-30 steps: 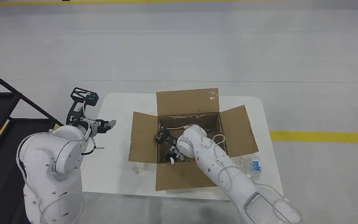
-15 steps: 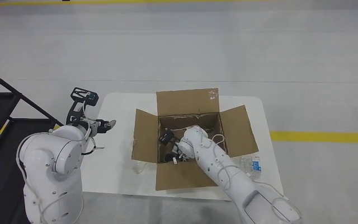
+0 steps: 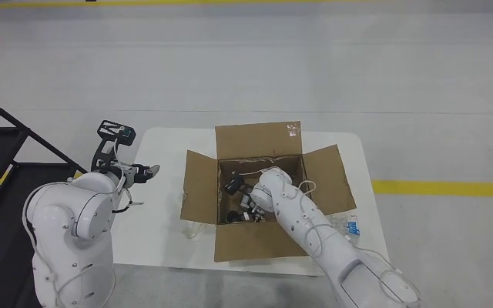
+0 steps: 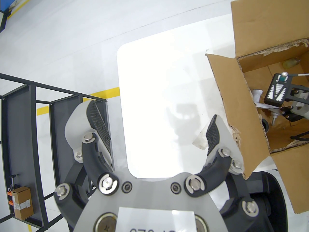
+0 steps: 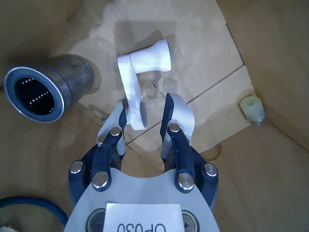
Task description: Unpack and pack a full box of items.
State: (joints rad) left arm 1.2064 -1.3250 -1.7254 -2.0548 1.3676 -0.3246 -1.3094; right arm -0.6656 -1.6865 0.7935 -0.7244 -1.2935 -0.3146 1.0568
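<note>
Right wrist view: crank [image 5: 131,90] between parted fingers [image 5: 179,112]

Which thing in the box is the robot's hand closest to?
The white crank handle: its flat end lies between the open jaws of the right end effector. The metal cylinder and the small yellow cap lie farther off, untouched.

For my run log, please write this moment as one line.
right gripper: open, around white handle, inside box | left gripper: open, apart from box | handle: on box floor
</note>
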